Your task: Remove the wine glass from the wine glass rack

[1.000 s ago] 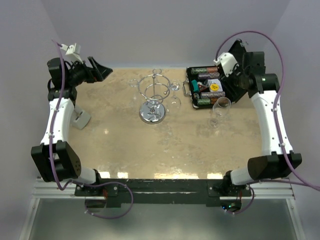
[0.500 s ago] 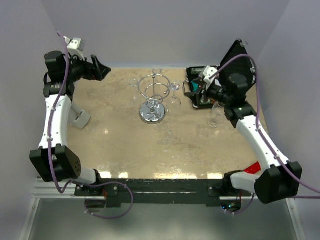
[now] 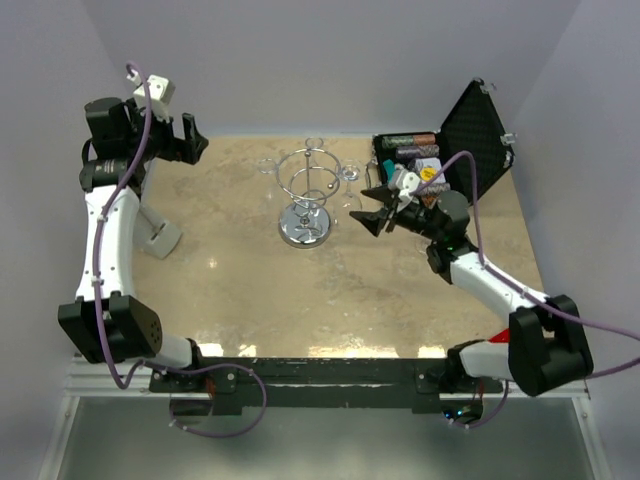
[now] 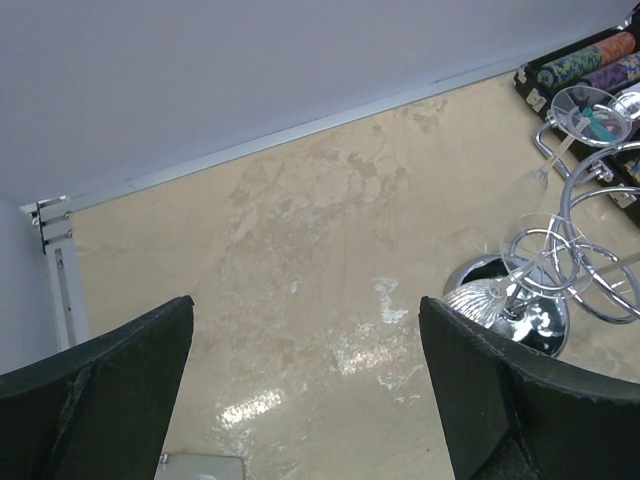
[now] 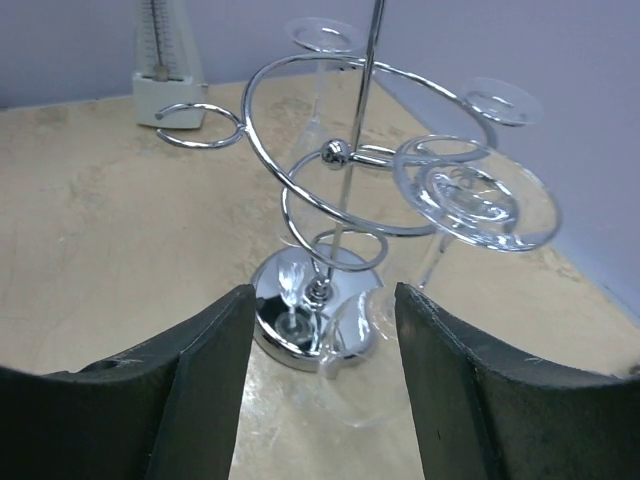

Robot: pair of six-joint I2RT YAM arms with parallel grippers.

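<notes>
Our right gripper (image 5: 320,300), black fingers spread and empty, faces the clear upside-down wine glass (image 5: 478,203) centre-right; clipping the shiny chrome wire rack (image 5: 288,335) could topple it.

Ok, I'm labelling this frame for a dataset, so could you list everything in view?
wine glass rack: one, chrome, centre of the table toward the back
wine glasses: three visible, clear, hanging upside down from the rack's loops
case: one, black, lid open, back right corner
cylinders: several, mixed colours, lying inside the case
wedge-shaped object: one, pale grey, left side of the table
table: one, tan marbled
left gripper: black, open, empty, back left
right gripper: black, open, empty, just right of the rack
</notes>
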